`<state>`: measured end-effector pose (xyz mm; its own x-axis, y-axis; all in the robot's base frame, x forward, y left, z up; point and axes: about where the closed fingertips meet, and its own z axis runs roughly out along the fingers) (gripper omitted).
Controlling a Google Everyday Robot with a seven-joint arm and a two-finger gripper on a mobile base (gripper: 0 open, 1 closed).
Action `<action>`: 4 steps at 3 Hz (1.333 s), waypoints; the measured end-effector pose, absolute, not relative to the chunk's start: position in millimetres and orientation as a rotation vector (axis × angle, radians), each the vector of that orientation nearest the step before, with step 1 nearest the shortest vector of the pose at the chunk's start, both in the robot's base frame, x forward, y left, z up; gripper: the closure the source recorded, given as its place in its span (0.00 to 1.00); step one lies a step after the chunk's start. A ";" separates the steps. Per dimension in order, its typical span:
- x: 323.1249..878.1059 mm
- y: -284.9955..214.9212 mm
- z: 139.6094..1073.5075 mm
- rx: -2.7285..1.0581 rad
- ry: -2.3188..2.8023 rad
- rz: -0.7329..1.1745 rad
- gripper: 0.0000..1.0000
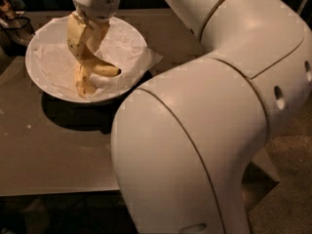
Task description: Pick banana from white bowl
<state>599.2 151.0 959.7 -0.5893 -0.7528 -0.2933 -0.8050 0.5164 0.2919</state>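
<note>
One view, seemingly from just behind the arm, looking steeply down over table, arm close, filling right, gripper in bowl upper left

Smooth, matt cream plastic pincer down inside the white bowl, bowl smooth with a soft sheen, crumpled matt white paper around the pincer, smooth-skinned yellow banana at its tip, glossy white plastic arm shell beside it, smooth, faintly shiny grey worktop beneath.
</note>
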 end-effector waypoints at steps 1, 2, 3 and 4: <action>595.8 153.8 960.8 -1.347 2.611 0.625 1.00; 573.4 155.8 965.0 -1.328 2.632 0.666 1.00; 544.0 153.0 964.1 -1.294 2.681 0.708 1.00; 519.7 151.5 961.1 -1.274 2.727 0.749 1.00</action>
